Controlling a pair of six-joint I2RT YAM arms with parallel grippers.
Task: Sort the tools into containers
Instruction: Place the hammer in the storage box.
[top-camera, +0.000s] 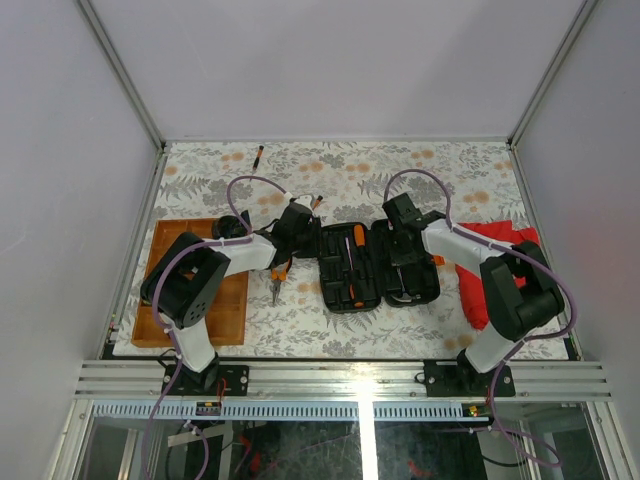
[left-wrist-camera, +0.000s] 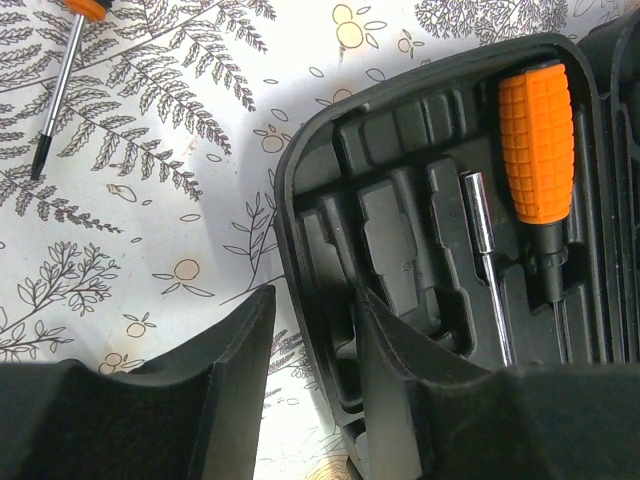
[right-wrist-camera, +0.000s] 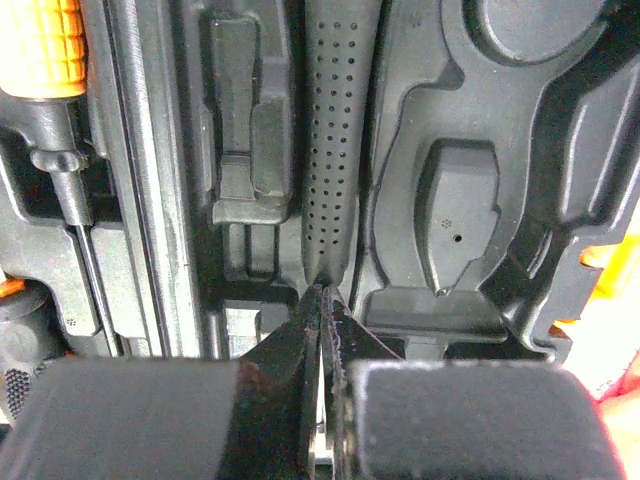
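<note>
The black tool case (top-camera: 372, 266) lies open in the middle of the table. An orange-handled screwdriver (left-wrist-camera: 538, 140) sits in its left half. My left gripper (left-wrist-camera: 315, 300) stands open astride the case's left rim (left-wrist-camera: 290, 240), one finger over the tablecloth and the other inside the case. My right gripper (right-wrist-camera: 322, 295) is shut with nothing in it. Its tips touch the end of the dotted black hammer handle (right-wrist-camera: 330, 130), which lies in the right half. Pliers (top-camera: 278, 278) lie between the case and the wooden tray (top-camera: 225, 311).
A slim screwdriver (left-wrist-camera: 60, 90) lies on the floral cloth beyond the case's left corner. Another one (top-camera: 257, 156) lies near the far edge. A red cloth (top-camera: 500, 250) sits to the right of the case, partly under my right arm.
</note>
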